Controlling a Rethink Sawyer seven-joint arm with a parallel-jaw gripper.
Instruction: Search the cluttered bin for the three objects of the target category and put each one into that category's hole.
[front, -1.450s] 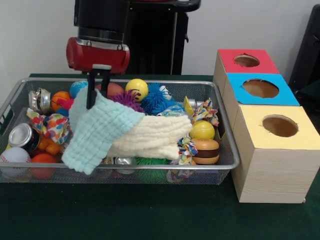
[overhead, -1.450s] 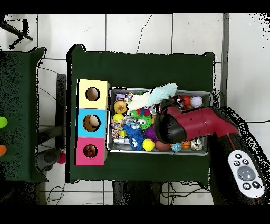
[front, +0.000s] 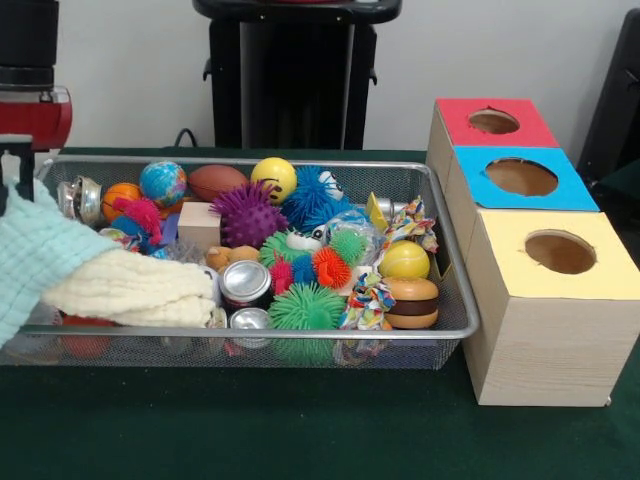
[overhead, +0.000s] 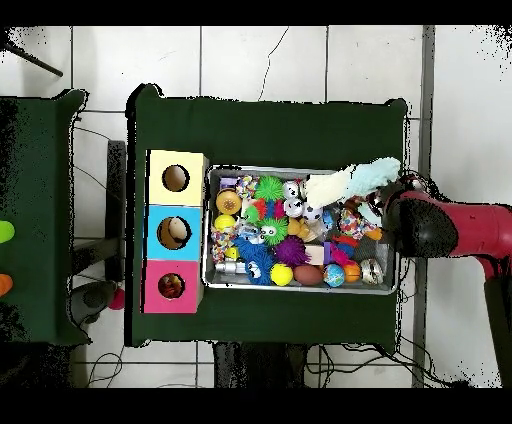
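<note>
The silver wire-mesh bin (front: 250, 160) holds balls, cans and toys. My gripper (front: 10, 185) is at the bin's left end in the front view, shut on a mint-green cloth (front: 35, 255) that drapes over the rim. A cream cloth (front: 130, 288) lies beside it over the left part of the bin. A small tan soft toy (front: 230, 257) lies uncovered mid-bin, partly hidden. No orange striped toy shows. The red-topped box's hole (front: 493, 121) is at the back right. In the overhead view my arm's red head (overhead: 420, 225) hides the gripper, and the cloths (overhead: 350, 183) lie across the bin's corner.
Blue-topped (front: 520, 177) and yellow-topped (front: 560, 252) boxes stand in front of the red one. Spiky balls (front: 305, 308), a purple one (front: 247, 212), cans (front: 245, 283), a toy burger (front: 411, 302), a yellow ball (front: 274, 176) and a wooden block (front: 199, 225) fill the bin.
My gripper has moved to the bin's left end in the front view, dragging both cloths with it. The middle of the bin, with cans, spiky balls and the tan toy, is now uncovered.
</note>
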